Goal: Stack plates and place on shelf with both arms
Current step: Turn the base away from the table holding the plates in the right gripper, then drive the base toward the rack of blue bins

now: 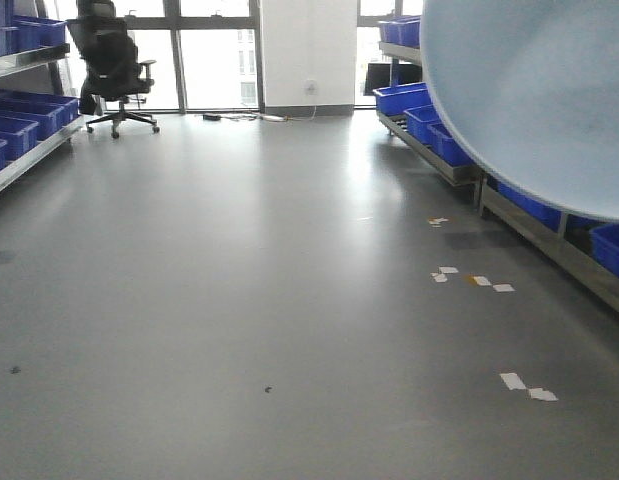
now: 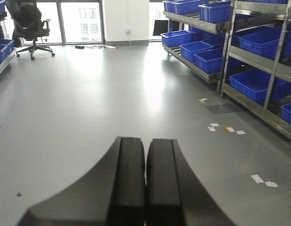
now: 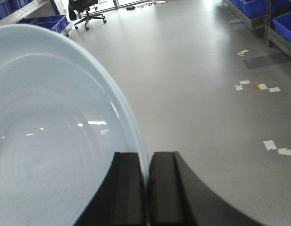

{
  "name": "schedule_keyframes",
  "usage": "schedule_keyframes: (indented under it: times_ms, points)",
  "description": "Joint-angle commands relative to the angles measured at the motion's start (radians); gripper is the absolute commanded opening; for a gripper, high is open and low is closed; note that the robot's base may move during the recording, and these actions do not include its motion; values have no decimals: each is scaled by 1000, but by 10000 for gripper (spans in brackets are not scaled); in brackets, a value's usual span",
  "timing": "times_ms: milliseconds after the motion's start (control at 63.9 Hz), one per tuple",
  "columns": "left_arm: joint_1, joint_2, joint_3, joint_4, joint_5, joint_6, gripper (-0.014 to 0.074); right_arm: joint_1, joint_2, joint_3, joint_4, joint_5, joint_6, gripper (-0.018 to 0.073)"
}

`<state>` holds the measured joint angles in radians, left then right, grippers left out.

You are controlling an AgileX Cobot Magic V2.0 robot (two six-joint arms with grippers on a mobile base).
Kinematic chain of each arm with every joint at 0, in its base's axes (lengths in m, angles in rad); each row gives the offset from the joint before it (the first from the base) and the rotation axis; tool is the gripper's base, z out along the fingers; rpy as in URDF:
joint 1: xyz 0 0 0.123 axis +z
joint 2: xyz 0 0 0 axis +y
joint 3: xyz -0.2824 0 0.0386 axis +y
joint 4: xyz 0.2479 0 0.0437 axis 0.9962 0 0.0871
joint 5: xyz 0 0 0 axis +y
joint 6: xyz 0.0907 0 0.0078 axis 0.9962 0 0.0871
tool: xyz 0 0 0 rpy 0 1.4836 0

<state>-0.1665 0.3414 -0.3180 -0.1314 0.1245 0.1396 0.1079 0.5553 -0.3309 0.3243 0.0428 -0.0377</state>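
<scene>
Plate (image 3: 51, 141) pinched by rim

The shelf (image 2: 192, 22) was seen well off rightward. The plate was clamped aloft in the right claw (image 3: 148, 162); the left claw (image 2: 146, 146) was clenched empty. A slow, level carry was advised.

Glossy grey floor (image 1: 239, 300) (office chair (image 1: 111, 60) beyond)

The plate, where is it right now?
The plate is up in the air, its rim pinched by the right gripper. In the front view it fills the top right corner, in front of the blue crates.
</scene>
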Motion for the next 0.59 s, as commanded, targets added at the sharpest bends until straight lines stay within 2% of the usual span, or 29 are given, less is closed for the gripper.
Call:
schedule_keyframes:
  times_ms: [0, 579]
  points:
    - [0, 4, -29, -9, -92, -5, 83, -5, -1, -30, 8, -93, -4, 50]
    - [0, 4, -29, -9, -92, -5, 83, -5, -1, -30, 8, -93, -4, 50]
